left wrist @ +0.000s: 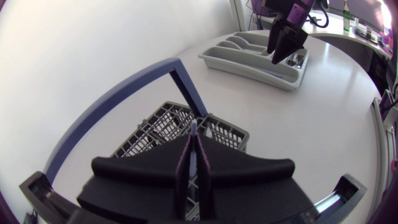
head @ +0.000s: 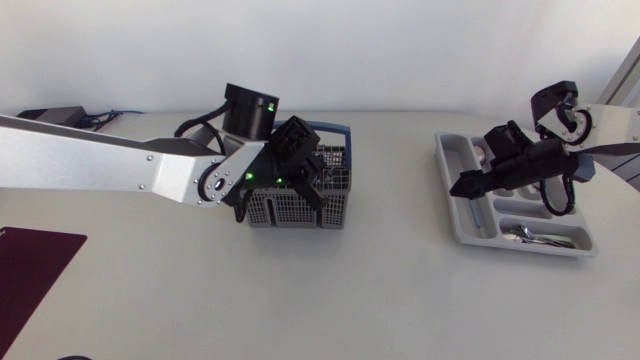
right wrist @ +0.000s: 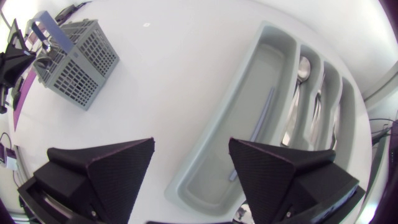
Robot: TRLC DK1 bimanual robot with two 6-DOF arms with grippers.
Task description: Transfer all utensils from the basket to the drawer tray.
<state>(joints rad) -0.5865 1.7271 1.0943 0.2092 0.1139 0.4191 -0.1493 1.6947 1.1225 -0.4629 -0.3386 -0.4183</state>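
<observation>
Grey plastic basket of moulded lattice, smooth blue plastic handle, smooth pale lilac utensil, semi-matt grey plastic tray, glossy metal spoons, matt white table, brushed silver metal left arm, matt black right gripper

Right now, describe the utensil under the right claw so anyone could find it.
Find the grey drawer tray at the table's right. In its longest compartment, below the open right claw, lies a thin pale-blue straight utensil; its neighbours are shiny spoons.
</observation>
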